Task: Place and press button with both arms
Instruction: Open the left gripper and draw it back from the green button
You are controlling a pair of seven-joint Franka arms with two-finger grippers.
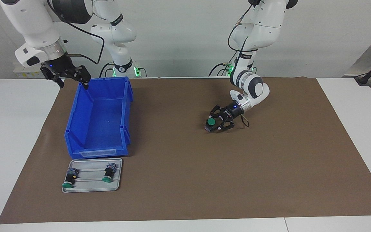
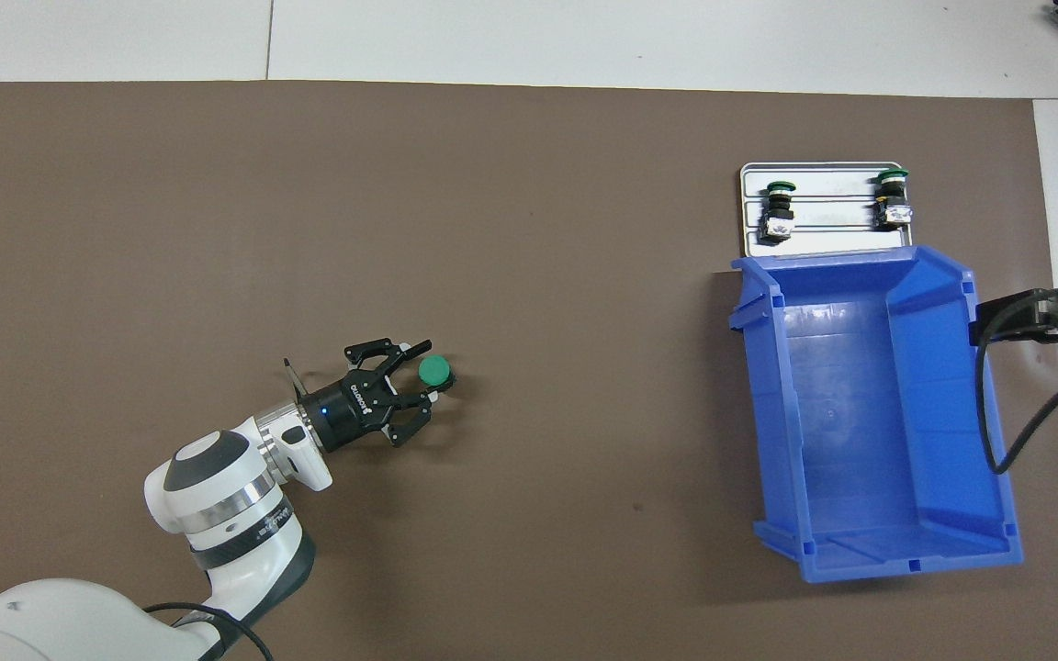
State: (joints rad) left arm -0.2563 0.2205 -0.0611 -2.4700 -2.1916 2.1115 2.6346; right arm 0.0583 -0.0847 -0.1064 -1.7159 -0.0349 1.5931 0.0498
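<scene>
— Left gripper (image 1: 213,127), what was it doing when you looked?
— It was down at the brown mat (image 1: 185,193), about mid-table toward the left arm's end, jaws parted on either side of the button (image 1: 210,122). The button stood on the mat with its green cap up. From where I stood the grip looked slack rather than clamped.
— And the big things around it?
— A blue bin (image 1: 76,122) sat on the mat toward the right arm's end, with nothing in it that I could see. Just beside it, farther from the robots, lay a small metal tray (image 1: 90,165) with two more green-capped buttons (image 1: 69,178) lying on their sides.
— The other arm?
— It waited. The right gripper (image 1: 72,82) hung wide open, holding nothing, over the bin's outer long side, toward the tray end, well apart from the button.
— So how far along was the job?
— I judged the placing as good as done, since the button was set upright on the mat. The pressing was not yet done, and nothing was above the cap.
</scene>
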